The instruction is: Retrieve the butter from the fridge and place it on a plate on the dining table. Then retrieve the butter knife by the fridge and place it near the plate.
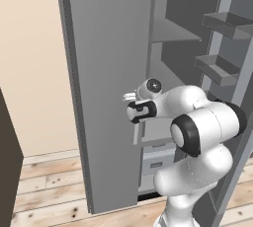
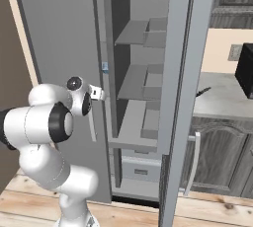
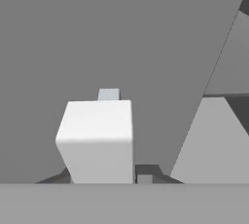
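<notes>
Tool: the gripper (image 2: 101, 93) sits at the upper end of the pale bar handle (image 2: 92, 122) on the fridge's left door (image 2: 59, 33). In the left base view the gripper (image 1: 129, 95) is pressed to that door's free edge, at about 9 o'clock from the arm's nearest dark joint. The jaws are clenched. In the hand view the handle (image 3: 97, 140) appears as a pale block right in front of the camera, which points to a grasp on it. The contact faces themselves cannot be made out.

Task items: the fridge (image 2: 136, 48) stands with both doors open. The left door (image 1: 108, 73) is a broad grey slab. The right door (image 2: 178, 73) is swung outward and carries shelf bins on its inner face. Grey shelves (image 2: 133, 80) lie inside, with a drawer (image 2: 141, 170) below them at 6 o'clock. A slim dark item, apparently the butter knife (image 2: 203, 91), lies on the counter (image 2: 222, 105) at 3 o'clock from the fridge.

Surroundings: a black appliance (image 2: 245, 70) stands on that counter at the frame's right edge. Wood-grain cabinets (image 2: 217, 157) are below it.

Obstructions: the open right door stands between the arm and the counter, and the left door's slab lies directly ahead of the hand.
</notes>
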